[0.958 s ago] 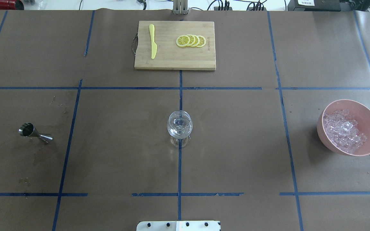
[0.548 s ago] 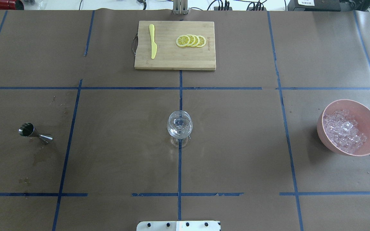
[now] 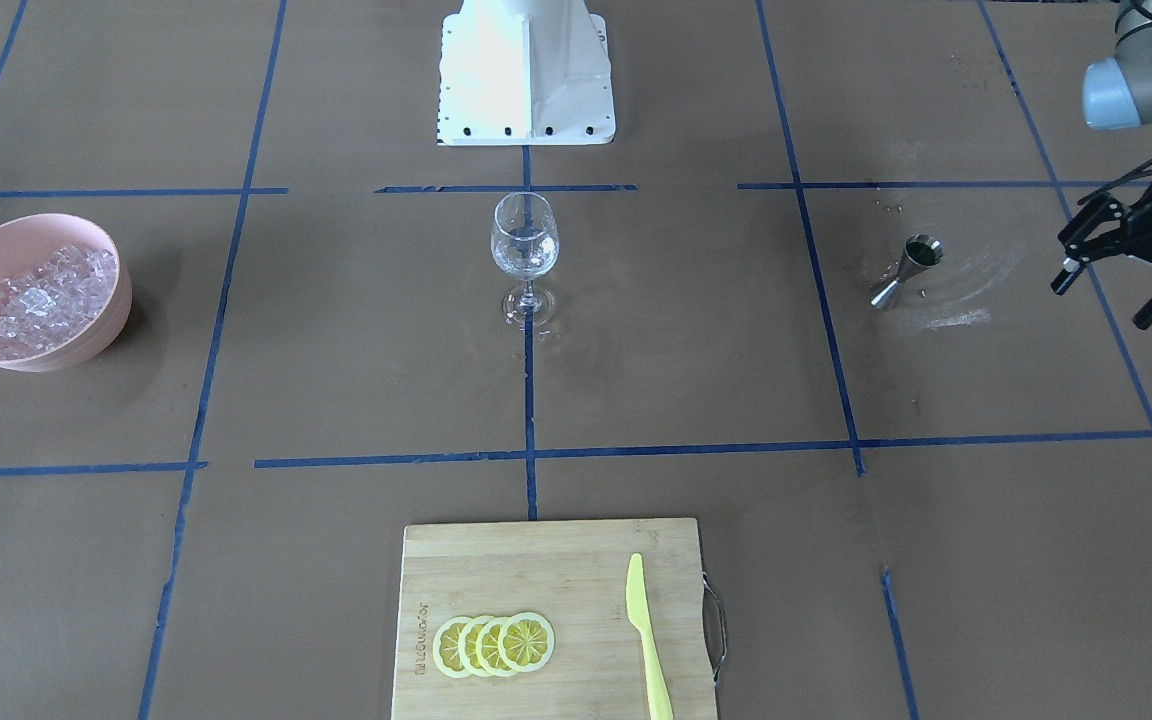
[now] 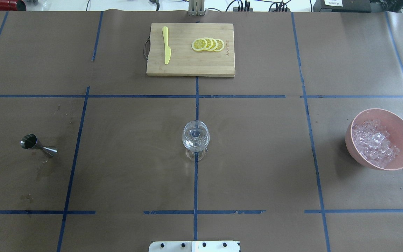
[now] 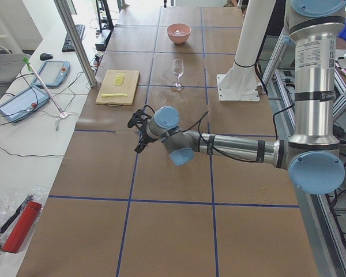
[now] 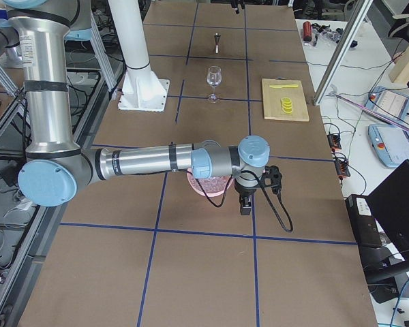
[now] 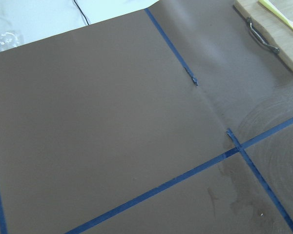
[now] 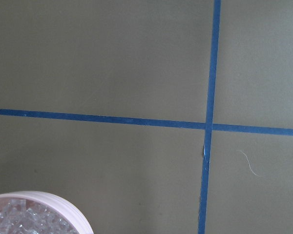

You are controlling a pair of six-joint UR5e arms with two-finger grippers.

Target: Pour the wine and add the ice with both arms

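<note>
— Left claw (image 3: 1101, 305) hangs out past the jigger (image 3: 908, 268), well apart from it, fingers spread and nothing between them.

— And the right claw (image 6: 244, 203)?

— It shows only from the side camera, well above the bench by the edge of the pink bowl (image 4: 402, 138). Whether its fingers are apart or together, I cannot tell. Its wrist camera catches only the bowl's rim in one corner.

— Where is the ice (image 4: 374, 143)?

— All heaped in that bowl, at the robot's right end of the bench (image 4: 257, 157). The wine glass (image 4: 195, 135) stands upright at the middle, well apart from both bowl and jigger. I see no cubes in it, and I cannot make out whether it holds any liquid.

— So which step is this?

— The very start, I judge. Nothing is lifted off the bench, and each arm sits on its own side near its own item. The pour looks like the left arm's job, the ice the right's.

— What does the next move ask for?

— For the left, setting the spread fingers around the jigger's narrow waist and closing there without tipping it, since it is small and shiny. Then it must travel level to the glass. For the right, dipping into the heap and pinching one slippery cube.
</note>
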